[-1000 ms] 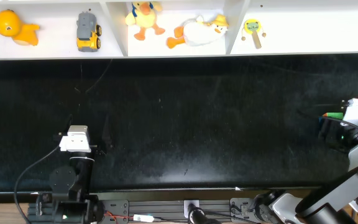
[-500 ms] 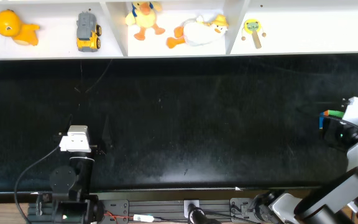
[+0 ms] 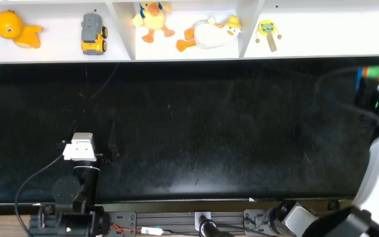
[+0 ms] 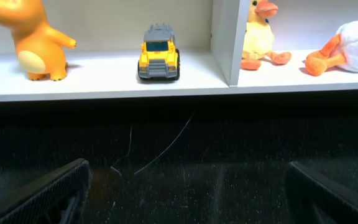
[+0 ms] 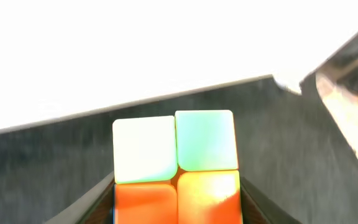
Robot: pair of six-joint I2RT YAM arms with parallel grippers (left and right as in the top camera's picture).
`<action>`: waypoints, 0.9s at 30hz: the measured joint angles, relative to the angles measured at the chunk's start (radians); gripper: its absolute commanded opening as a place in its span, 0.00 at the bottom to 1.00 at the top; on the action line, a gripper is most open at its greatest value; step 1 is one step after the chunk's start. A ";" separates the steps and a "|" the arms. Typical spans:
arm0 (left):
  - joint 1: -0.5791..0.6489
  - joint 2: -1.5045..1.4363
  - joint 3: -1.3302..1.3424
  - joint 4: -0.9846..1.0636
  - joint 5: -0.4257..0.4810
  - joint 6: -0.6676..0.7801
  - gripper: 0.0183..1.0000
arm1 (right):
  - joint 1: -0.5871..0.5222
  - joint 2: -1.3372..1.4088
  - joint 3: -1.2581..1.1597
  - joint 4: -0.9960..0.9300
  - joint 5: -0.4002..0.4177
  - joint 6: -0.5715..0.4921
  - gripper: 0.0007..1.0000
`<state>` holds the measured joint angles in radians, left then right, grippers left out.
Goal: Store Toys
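A small colour cube with green and orange faces sits between the fingers of my right gripper, which is shut on it. In the top view the cube and right gripper are at the far right, close to the white shelf. My left gripper stands open and empty, well above the black table at the near left. It faces the shelf, where an orange dinosaur figure and a yellow toy truck stand.
The shelf's middle compartment holds a plush duck and a white plush duck lying down. A green rattle lies in the right compartment, with bare shelf to its right. A thin cable crosses the table.
My right arm has carried the cube from the table's middle right up toward the shelf's right end. The left arm has not moved.
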<state>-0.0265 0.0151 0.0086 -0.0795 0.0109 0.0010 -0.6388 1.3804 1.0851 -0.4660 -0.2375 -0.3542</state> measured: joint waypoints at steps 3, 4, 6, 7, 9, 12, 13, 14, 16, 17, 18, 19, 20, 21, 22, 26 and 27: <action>0.000 0.000 0.000 0.000 0.000 0.000 1.00 | 0.053 0.089 0.088 0.001 0.021 0.055 0.52; 0.000 0.000 0.000 0.000 0.000 0.000 1.00 | 0.068 0.116 0.110 0.001 0.027 0.073 0.53; 0.000 0.000 0.000 0.000 0.000 0.000 1.00 | 0.102 0.182 0.162 0.000 0.035 0.108 0.53; 0.000 0.000 0.000 0.000 0.000 0.000 1.00 | 0.124 0.228 0.199 -0.001 0.038 0.129 0.53; 0.000 0.000 0.000 0.000 0.000 0.000 1.00 | 0.151 0.280 0.246 -0.016 0.042 0.151 0.54; 0.000 0.000 0.000 0.000 0.000 0.000 1.00 | 0.195 0.365 0.336 -0.013 0.046 0.174 0.55; 0.000 0.000 0.000 0.000 0.000 0.000 1.00 | 0.212 0.385 0.358 -0.016 0.046 0.180 0.55; 0.000 0.000 0.000 0.000 0.000 0.000 1.00 | 0.222 0.399 0.372 -0.016 0.046 0.183 0.55; 0.000 0.000 0.000 0.000 0.000 0.000 1.00 | 0.246 0.434 0.403 -0.014 0.045 0.189 0.69; 0.000 0.000 0.000 0.000 0.000 0.000 1.00 | 0.252 0.443 0.406 -0.014 0.044 0.189 0.96; 0.000 0.000 0.000 0.000 0.000 0.000 1.00 | 0.255 0.446 0.406 -0.016 0.043 0.188 1.00; 0.000 0.000 0.000 0.000 0.000 0.000 1.00 | 0.256 0.448 0.406 -0.021 0.042 0.196 1.00; 0.000 0.000 0.000 0.000 0.000 0.000 1.00 | 0.256 0.449 0.406 -0.026 0.043 0.193 1.00; 0.000 0.000 0.000 0.000 0.000 0.000 1.00 | 0.256 0.449 0.407 -0.028 0.045 0.196 1.00; 0.000 0.000 0.000 0.000 0.000 0.000 1.00 | 0.255 0.449 0.407 -0.036 0.047 0.197 1.00; 0.000 0.000 0.000 0.000 0.000 0.000 1.00 | 0.255 0.439 0.397 -0.094 0.094 0.197 1.00; 0.000 0.000 0.000 0.000 0.000 0.000 1.00 | 0.255 0.422 0.372 -0.085 0.105 0.198 1.00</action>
<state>-0.0265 0.0151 0.0086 -0.0792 0.0109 0.0010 -0.3836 1.8019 1.4574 -0.5510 -0.1329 -0.1566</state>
